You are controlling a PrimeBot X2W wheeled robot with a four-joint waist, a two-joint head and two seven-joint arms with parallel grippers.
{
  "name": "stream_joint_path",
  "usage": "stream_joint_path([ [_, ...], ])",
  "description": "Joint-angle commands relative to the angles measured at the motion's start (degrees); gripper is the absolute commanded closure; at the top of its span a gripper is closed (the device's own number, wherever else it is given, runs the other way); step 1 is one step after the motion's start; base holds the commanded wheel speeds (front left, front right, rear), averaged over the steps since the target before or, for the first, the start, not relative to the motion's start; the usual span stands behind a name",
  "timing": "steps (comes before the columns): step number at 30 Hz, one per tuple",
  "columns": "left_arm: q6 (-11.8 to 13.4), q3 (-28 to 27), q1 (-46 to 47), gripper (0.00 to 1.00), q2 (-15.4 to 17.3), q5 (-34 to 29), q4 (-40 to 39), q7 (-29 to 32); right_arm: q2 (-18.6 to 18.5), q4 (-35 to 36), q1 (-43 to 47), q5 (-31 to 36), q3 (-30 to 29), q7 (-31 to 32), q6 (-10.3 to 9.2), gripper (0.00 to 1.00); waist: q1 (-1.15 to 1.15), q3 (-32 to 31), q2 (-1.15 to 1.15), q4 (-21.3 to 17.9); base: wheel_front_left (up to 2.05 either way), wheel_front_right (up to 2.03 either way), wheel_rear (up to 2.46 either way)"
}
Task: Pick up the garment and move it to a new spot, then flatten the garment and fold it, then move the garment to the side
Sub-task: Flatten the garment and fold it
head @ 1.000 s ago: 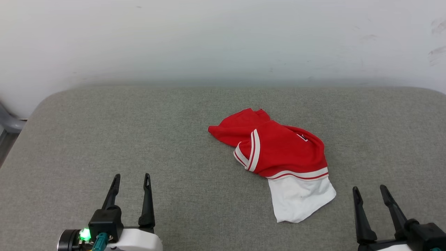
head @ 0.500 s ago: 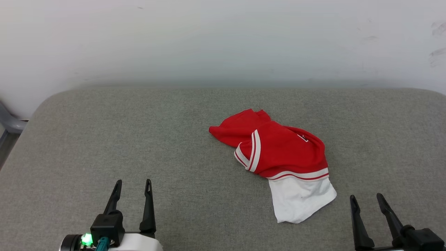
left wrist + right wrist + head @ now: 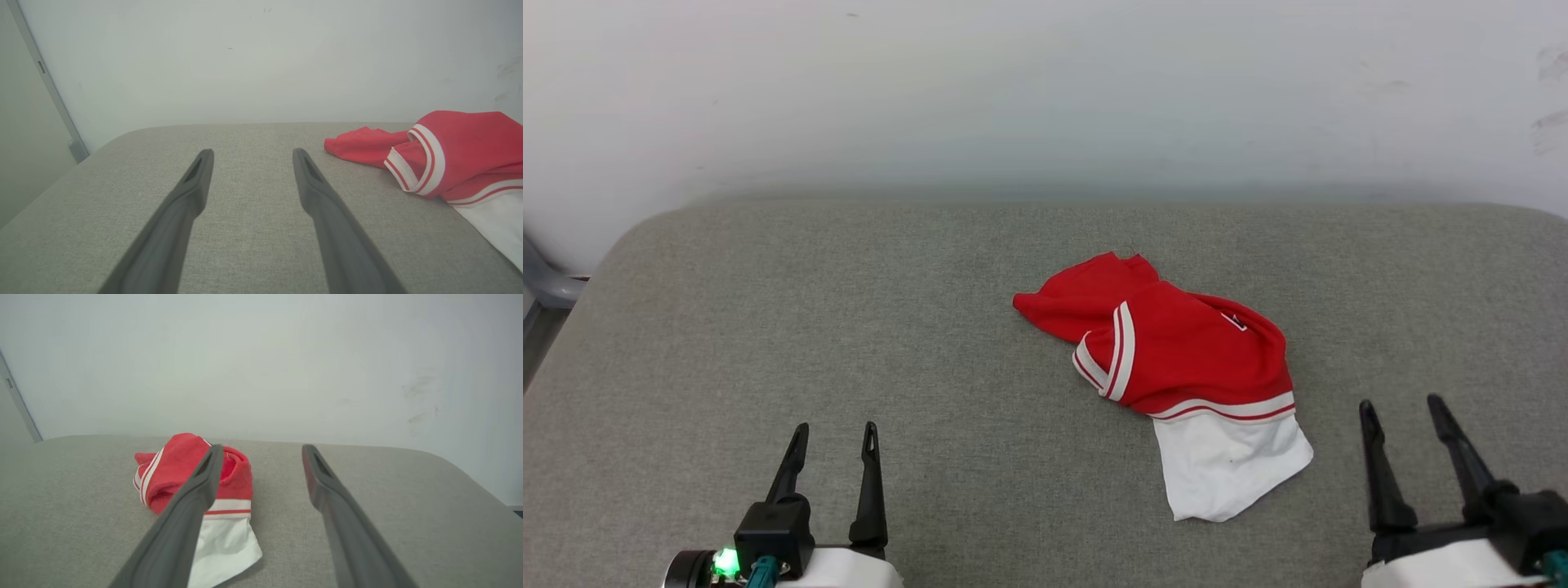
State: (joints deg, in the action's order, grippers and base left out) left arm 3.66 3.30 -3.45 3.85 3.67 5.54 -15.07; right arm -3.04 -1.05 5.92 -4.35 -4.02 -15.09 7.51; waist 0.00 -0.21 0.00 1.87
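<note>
The crumpled red jersey-style garment (image 3: 1184,351), with red-white striped trim, lies bunched on the grey woven upholstered surface (image 3: 768,310), right of centre. Its white sleeve (the flattest part) spreads toward the near edge. The left gripper (image 3: 837,428) has its dark fingers spread with nothing between them, well apart from the cloth. The right gripper (image 3: 1401,403) is likewise spread and empty, near the sleeve but not touching it. A white wall (image 3: 1013,98) stands behind.
</note>
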Motion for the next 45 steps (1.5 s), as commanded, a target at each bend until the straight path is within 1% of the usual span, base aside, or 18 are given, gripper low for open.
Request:
stream_joint_path([
  [1, -0.16, -0.20, 0.01, 0.00, -0.07, -0.36, -0.18, -0.16, -0.87, 0.98, -1.99, 0.25, -0.44, -0.12, -0.04, 0.00, 0.00, 0.22, 0.00, -0.01, 0.00, 0.00, 0.00],
  [3, -0.31, -0.14, 0.45, 0.00, -0.24, -0.45, -0.20, -0.16, -2.24, 2.29, -4.51, -0.38, -0.80, -0.12, -0.04, 0.00, 0.00, 0.53, 0.00, 0.08, 0.00, 0.00, 0.00],
  [7, -0.58, 0.17, 1.45, 0.00, -0.45, -0.67, -0.20, -0.15, -7.62, 3.49, -9.90, -1.50, 0.12, -0.12, -0.04, 0.00, 0.00, 1.45, 0.00, 0.34, 0.00, 0.00, 0.00],
  [8, -0.58, 0.17, 1.45, 0.00, -0.45, -0.67, -0.20, -0.15, -7.62, 3.49, -9.90, -1.50, 0.12, -0.12, -0.04, 0.00, 0.00, 1.45, 0.00, 0.34, 0.00, 0.00, 0.00],
  [12, -0.85, 0.30, 2.09, 0.00, -0.59, -0.87, -0.29, -0.15, -15.50, 0.02, -14.50, -3.43, 4.63, -0.07, -0.04, 0.00, 0.00, 2.45, 0.00, 0.68, 0.00, 0.00, 0.00],
  [14, -0.83, 0.29, 2.48, 0.00, -0.66, -0.91, -0.38, -0.15, -19.60, -1.84, -16.53, -5.37, 8.36, 2.03, -0.04, 0.00, 0.00, 2.92, 0.00, 0.81, 0.00, 0.00, 0.00],
  [17, -0.80, 0.36, 3.01, 0.00, -0.76, -0.81, -0.60, -0.15, -25.72, -2.71, -19.28, -10.66, 14.68, 8.27, -0.04, 0.00, 0.00, 3.97, 0.00, 1.03, 0.00, 0.00, 0.00],
  [22, -0.81, 0.69, 4.41, 0.00, -0.85, -0.79, -0.84, -0.15, -35.70, -0.55, -22.74, -20.68, 26.06, 21.56, -0.05, 0.00, 0.00, 6.16, 0.00, 1.54, 0.00, 0.00, 0.00],
  [24, -0.76, 0.93, 5.06, 0.00, -0.90, -0.75, -0.84, -0.15, -38.51, 0.44, -23.87, -24.08, 29.68, 26.60, -0.05, 0.00, 0.00, 7.11, 0.00, 1.86, 0.00, 0.00, 0.00],
  [27, -0.68, 1.37, 6.09, 0.00, -0.93, -0.54, -0.84, -0.15, -41.51, 1.06, -25.47, -28.88, 34.10, 33.87, -0.05, 0.00, 0.00, 8.67, 0.00, 2.51, 0.00, 0.00, 0.00],
  [30, -0.62, 2.09, 7.22, 0.00, -0.98, -0.37, -0.76, -0.15, -43.34, 1.03, -27.53, -32.06, 37.71, 39.86, -0.05, 0.00, 0.00, 10.43, 0.00, 3.41, 0.00, 0.00, 0.00],
  [33, -0.31, 3.03, 8.37, 0.00, -1.00, 0.19, -0.77, -0.15, -44.03, -0.05, -29.70, -33.66, 40.58, 43.10, -0.05, 0.00, 0.00, 12.31, 0.00, 4.43, 0.00, 0.00, 0.00],
  [37, 0.09, 4.24, 9.95, 0.00, -0.99, 0.69, -0.75, -0.15, -43.05, -3.70, -32.20, -34.78, 43.98, 44.75, -0.05, 0.00, 0.00, 14.70, 0.00, 5.77, 0.00, 0.00, 0.00],
  [41, 0.68, 4.86, 11.23, 0.00, -1.00, 1.22, -0.61, -0.15, -41.89, -10.02, -32.68, -35.55, 48.70, 45.98, -0.02, 0.00, 0.00, 16.18, 0.00, 6.68, 0.00, 0.00, 0.00],
  [45, 1.25, 5.00, 11.57, 0.00, -1.01, 1.50, -0.49, -0.15, -39.93, -14.28, -31.76, -36.87, 53.25, 43.27, -0.03, 0.00, 0.00, 16.56, 0.00, 6.80, 0.00, 0.00, 0.00],
])
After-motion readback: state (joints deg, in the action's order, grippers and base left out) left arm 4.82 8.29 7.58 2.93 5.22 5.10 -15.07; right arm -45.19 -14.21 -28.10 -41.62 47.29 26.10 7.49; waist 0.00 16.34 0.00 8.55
